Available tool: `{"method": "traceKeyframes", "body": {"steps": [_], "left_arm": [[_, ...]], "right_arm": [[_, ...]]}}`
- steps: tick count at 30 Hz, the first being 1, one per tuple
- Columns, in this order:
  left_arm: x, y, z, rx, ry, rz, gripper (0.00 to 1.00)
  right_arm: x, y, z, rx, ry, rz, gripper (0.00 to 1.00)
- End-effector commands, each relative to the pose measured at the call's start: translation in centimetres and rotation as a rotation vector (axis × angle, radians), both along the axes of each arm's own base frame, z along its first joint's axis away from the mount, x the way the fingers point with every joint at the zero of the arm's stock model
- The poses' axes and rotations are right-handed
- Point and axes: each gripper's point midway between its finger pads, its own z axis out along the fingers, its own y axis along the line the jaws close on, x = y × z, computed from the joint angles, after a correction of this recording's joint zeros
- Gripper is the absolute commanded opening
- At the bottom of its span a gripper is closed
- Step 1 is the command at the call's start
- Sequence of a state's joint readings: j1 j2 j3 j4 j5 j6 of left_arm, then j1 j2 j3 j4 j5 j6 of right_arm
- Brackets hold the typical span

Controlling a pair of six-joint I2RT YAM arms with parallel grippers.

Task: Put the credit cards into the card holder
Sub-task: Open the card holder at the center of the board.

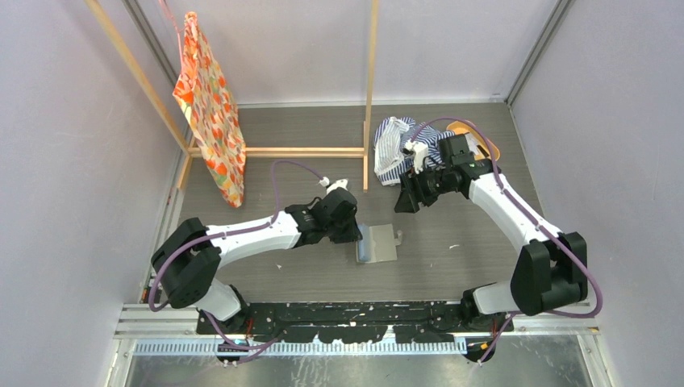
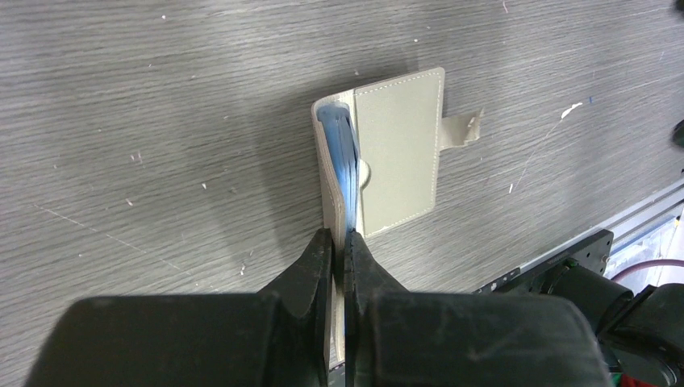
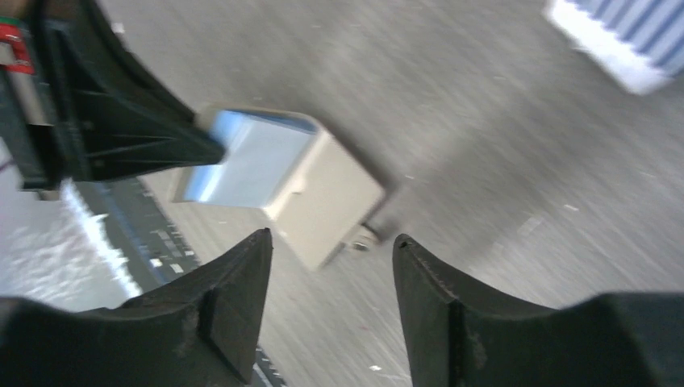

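The grey-taupe card holder (image 1: 377, 244) lies open on the table between the two arms. In the left wrist view one flap of the card holder (image 2: 399, 153) lies flat with its tab pointing right, and the other flap stands on edge. The holder's pale blue plastic sleeves (image 2: 348, 153) sit against that raised flap. My left gripper (image 2: 339, 235) is shut on the raised flap's near edge, with the blue sleeve edge between the fingers. My right gripper (image 3: 331, 242) hangs open and empty above the table, apart from the card holder (image 3: 327, 193) and its blue sleeves (image 3: 250, 157).
A striped cloth (image 1: 395, 145) lies at the back right, partly over an orange-tan tray (image 1: 472, 129). A wooden frame (image 1: 371, 97) stands at the back, and a patterned bag (image 1: 211, 113) hangs at its left. A black rail (image 1: 355, 318) runs along the near edge.
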State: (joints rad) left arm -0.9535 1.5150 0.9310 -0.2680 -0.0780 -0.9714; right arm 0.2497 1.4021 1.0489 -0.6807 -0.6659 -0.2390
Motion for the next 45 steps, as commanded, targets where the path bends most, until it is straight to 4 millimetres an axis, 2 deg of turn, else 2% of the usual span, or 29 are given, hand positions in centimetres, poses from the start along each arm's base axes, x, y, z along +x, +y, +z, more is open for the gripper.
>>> {"method": "traceKeyframes", "body": {"steps": [1, 2, 6, 9, 11, 16, 22, 27, 31, 33, 39, 43, 45], "left_arm": [[0.5, -0.7, 0.6, -0.016, -0.009, -0.006, 0.00], [0.5, -0.9, 0.7, -0.034, -0.010, 0.000, 0.00], [0.4, -1.0, 0.4, -0.078, -0.010, 0.018, 0.00], [0.7, -1.4, 0.5, -0.170, -0.006, 0.033, 0.05], [0.4, -1.6, 0.5, -0.234, 0.021, 0.023, 0.10], [0.1, -1.4, 0.2, -0.300, 0.042, 0.020, 0.23], [0.1, -1.0, 0.3, -0.338, 0.040, 0.032, 0.21], [0.0, -0.9, 1.1, -0.384, 0.037, 0.027, 0.27], [-0.2, -0.8, 0.9, -0.400, 0.044, 0.028, 0.27], [-0.2, -1.0, 0.8, -0.419, 0.048, 0.030, 0.24], [-0.1, -1.0, -0.4, -0.402, 0.068, 0.035, 0.02], [0.0, -0.9, -0.7, -0.390, 0.067, 0.042, 0.00], [0.1, -0.4, 0.0, -0.361, 0.053, 0.052, 0.00]], "right_arm": [[-1.7, 2.9, -2.4, 0.128, 0.250, 0.043, 0.50], [-1.7, 3.0, -4.0, 0.094, 0.313, 0.041, 0.43], [-2.4, 3.0, -7.9, -0.010, 0.480, 0.042, 0.19], [-2.8, 2.8, -10.6, -0.123, 0.522, 0.022, 0.12], [-2.8, 2.8, -11.4, -0.170, 0.531, 0.009, 0.11], [-2.6, 2.3, -12.3, -0.223, 0.541, -0.014, 0.10], [-2.8, 2.3, -12.7, -0.235, 0.566, -0.004, 0.10], [-2.9, 2.3, -12.8, -0.242, 0.569, 0.002, 0.11], [-2.9, 2.3, -12.8, -0.246, 0.570, 0.005, 0.11], [-2.9, 2.2, -12.9, -0.249, 0.570, 0.004, 0.11], [-3.1, 2.3, -12.8, -0.249, 0.569, 0.016, 0.11], [-3.1, 2.4, -12.6, -0.240, 0.567, 0.031, 0.13], [-2.8, 2.3, -11.9, -0.234, 0.547, 0.043, 0.21]]}}
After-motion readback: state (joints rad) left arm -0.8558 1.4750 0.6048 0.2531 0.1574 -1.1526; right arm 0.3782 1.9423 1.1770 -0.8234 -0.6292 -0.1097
